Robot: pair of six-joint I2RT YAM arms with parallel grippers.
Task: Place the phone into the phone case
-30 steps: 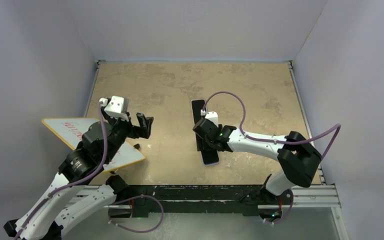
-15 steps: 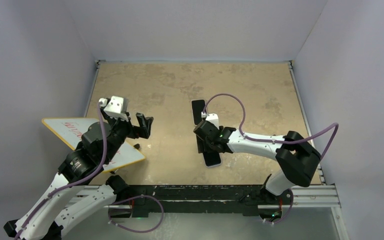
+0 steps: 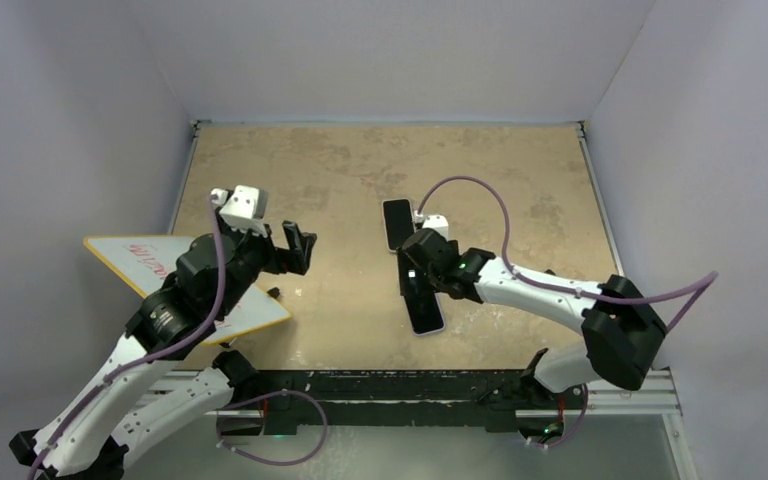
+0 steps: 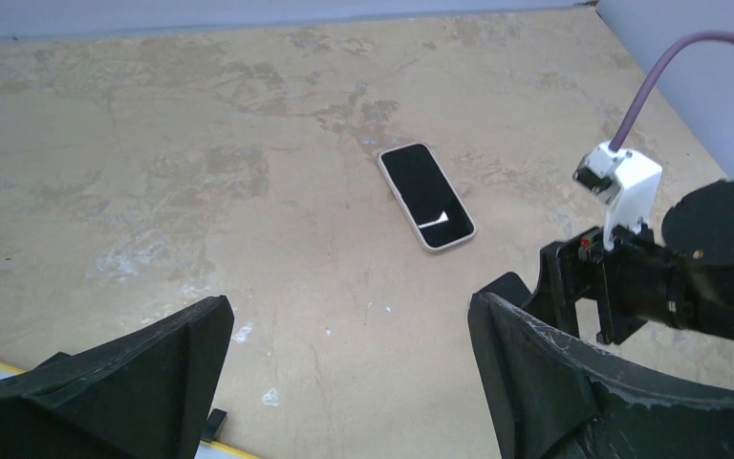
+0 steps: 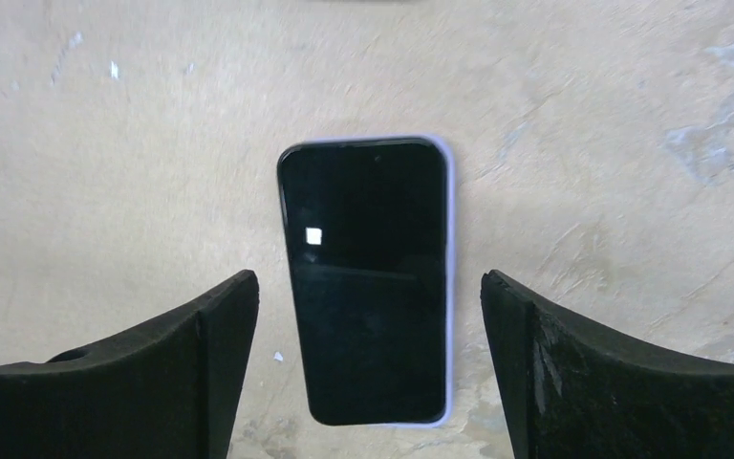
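Note:
A black-screened phone (image 3: 424, 304) lies flat on the table inside a lavender-rimmed case (image 5: 449, 287). In the right wrist view the phone (image 5: 363, 277) sits slightly skewed in the case; I cannot tell whether it is pressed fully in. My right gripper (image 3: 412, 282) hovers over its far end, open and empty, with the fingers (image 5: 368, 287) wide to either side. A second black-screened phone with a cream rim (image 3: 397, 223) lies just beyond; it also shows in the left wrist view (image 4: 426, 196). My left gripper (image 3: 296, 250) is open and empty, above bare table (image 4: 349, 301) to the left.
A white board with a yellow edge (image 3: 160, 265) lies under the left arm at the table's near left. A small black piece (image 3: 274, 292) lies beside it. Grey walls close the table on three sides. The right arm's purple cable (image 3: 470, 190) loops over the middle.
My right gripper is still over the near phone, but its arm has swung out to the right. My left gripper has shifted slightly to the right.

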